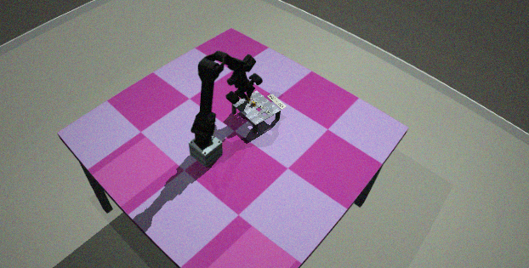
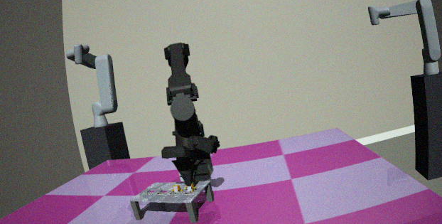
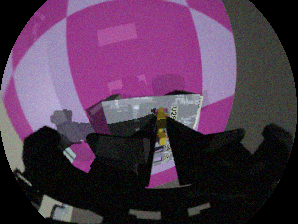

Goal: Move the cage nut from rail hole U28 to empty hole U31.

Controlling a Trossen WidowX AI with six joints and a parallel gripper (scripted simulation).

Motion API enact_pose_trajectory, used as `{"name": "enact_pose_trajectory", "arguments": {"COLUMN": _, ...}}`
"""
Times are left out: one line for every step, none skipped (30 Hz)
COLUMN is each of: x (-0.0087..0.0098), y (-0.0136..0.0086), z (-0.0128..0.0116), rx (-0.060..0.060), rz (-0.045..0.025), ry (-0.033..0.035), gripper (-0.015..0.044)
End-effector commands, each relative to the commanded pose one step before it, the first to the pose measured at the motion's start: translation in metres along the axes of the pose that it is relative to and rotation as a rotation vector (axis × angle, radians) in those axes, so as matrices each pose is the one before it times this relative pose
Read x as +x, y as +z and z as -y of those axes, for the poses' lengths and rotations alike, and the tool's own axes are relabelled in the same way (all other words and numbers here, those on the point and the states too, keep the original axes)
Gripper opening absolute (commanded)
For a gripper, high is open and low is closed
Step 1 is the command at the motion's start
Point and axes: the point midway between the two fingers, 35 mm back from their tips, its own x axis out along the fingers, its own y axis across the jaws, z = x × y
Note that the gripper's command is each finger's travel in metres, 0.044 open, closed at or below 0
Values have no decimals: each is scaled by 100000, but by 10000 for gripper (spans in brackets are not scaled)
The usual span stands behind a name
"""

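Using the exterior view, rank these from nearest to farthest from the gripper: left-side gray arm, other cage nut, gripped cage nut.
1. Gripped cage nut, between the fingertips.
2. Other cage nut, just left in view.
3. Gray arm, far left, beyond the table.

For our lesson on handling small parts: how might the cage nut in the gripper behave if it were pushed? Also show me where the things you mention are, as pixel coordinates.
The cage nut (image 2: 190,188) (image 3: 161,116) looks small and metallic, so it is probably stiff and may slip between the narrow fingertips. Its boxy shape suggests it would more likely slide or tip than roll.
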Motion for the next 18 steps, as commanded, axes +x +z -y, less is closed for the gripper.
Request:
{"name": "enact_pose_trajectory", "arguments": {"x": -489, "y": 173, "z": 432, "rx": -242, "rz": 941, "ry": -1271, "gripper": 37}}
{"name": "enact_pose_trajectory", "arguments": {"x": 0, "y": 0, "z": 0, "rx": 0, "rz": 0, "ry": 0, "gripper": 37}}
{"name": "enact_pose_trajectory", "arguments": {"x": 0, "y": 0, "z": 0, "rx": 0, "rz": 0, "ry": 0, "gripper": 37}}
{"name": "enact_pose_trajectory", "arguments": {"x": 0, "y": 0, "z": 0, "rx": 0, "rz": 0, "ry": 0, "gripper": 37}}
{"name": "enact_pose_trajectory", "arguments": {"x": 0, "y": 0, "z": 0, "rx": 0, "rz": 0, "ry": 0, "gripper": 37}}
{"name": "enact_pose_trajectory", "arguments": {"x": 0, "y": 0, "z": 0, "rx": 0, "rz": 0, "ry": 0, "gripper": 37}}
{"name": "enact_pose_trajectory", "arguments": {"x": 0, "y": 0, "z": 0, "rx": 0, "rz": 0, "ry": 0, "gripper": 37}}
{"name": "enact_pose_trajectory", "arguments": {"x": 0, "y": 0, "z": 2, "rx": 0, "rz": 0, "ry": 36, "gripper": 37}}
{"name": "enact_pose_trajectory", "arguments": {"x": 0, "y": 0, "z": 3, "rx": 0, "rz": 0, "ry": 65, "gripper": 37}}
{"name": "enact_pose_trajectory", "arguments": {"x": 0, "y": 0, "z": 4, "rx": 0, "rz": 0, "ry": 97, "gripper": 37}}
{"name": "enact_pose_trajectory", "arguments": {"x": 0, "y": 0, "z": 5, "rx": 0, "rz": 0, "ry": 117, "gripper": 37}}
{"name": "enact_pose_trajectory", "arguments": {"x": 0, "y": 0, "z": 6, "rx": 0, "rz": 0, "ry": 138, "gripper": 37}}
{"name": "enact_pose_trajectory", "arguments": {"x": 0, "y": 0, "z": 7, "rx": 0, "rz": 0, "ry": 162, "gripper": 37}}
{"name": "enact_pose_trajectory", "arguments": {"x": -1, "y": 0, "z": 8, "rx": 0, "rz": 0, "ry": 186, "gripper": 37}}
{"name": "enact_pose_trajectory", "arguments": {"x": -1, "y": 0, "z": 9, "rx": 0, "rz": 0, "ry": 201, "gripper": 37}}
{"name": "enact_pose_trajectory", "arguments": {"x": -1, "y": 0, "z": 9, "rx": 1, "rz": 0, "ry": 206, "gripper": 37}}
{"name": "enact_pose_trajectory", "arguments": {"x": -1, "y": 0, "z": 9, "rx": 1, "rz": 0, "ry": 207, "gripper": 37}}
{"name": "enact_pose_trajectory", "arguments": {"x": -1, "y": 0, "z": 7, "rx": 1, "rz": 0, "ry": 166, "gripper": 37}}
